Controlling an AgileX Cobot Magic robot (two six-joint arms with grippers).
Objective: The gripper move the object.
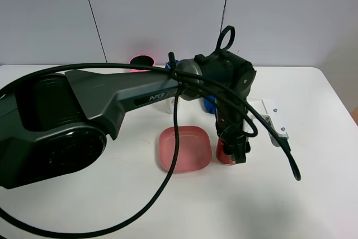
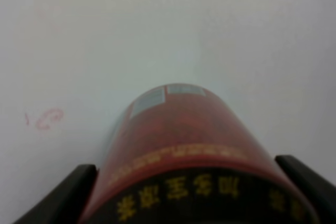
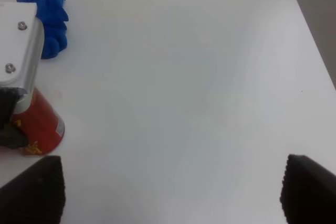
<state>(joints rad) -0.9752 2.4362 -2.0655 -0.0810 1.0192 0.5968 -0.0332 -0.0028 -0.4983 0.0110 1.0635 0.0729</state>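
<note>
The red drink can (image 1: pixel 228 154) stands on the white table just right of a pink plate. My left gripper (image 1: pixel 236 150), the black jawed end of the big arm reaching across the middle, is shut on it from above. In the left wrist view the can (image 2: pixel 178 140) with gold markings fills the gap between the two black fingers (image 2: pixel 79 184). The right wrist view shows the can (image 3: pixel 39 127) at its edge, under the left gripper's white part (image 3: pixel 18 45). My right gripper (image 3: pixel 168 187) is open and empty over bare table, well apart from the can.
A pink square plate (image 1: pixel 185 149) lies left of the can. A blue object (image 1: pixel 208 104) sits just behind the can and also shows in the right wrist view (image 3: pixel 44 14). A white bottle (image 1: pixel 166 103) and a pink cup (image 1: pixel 141 61) stand further back.
</note>
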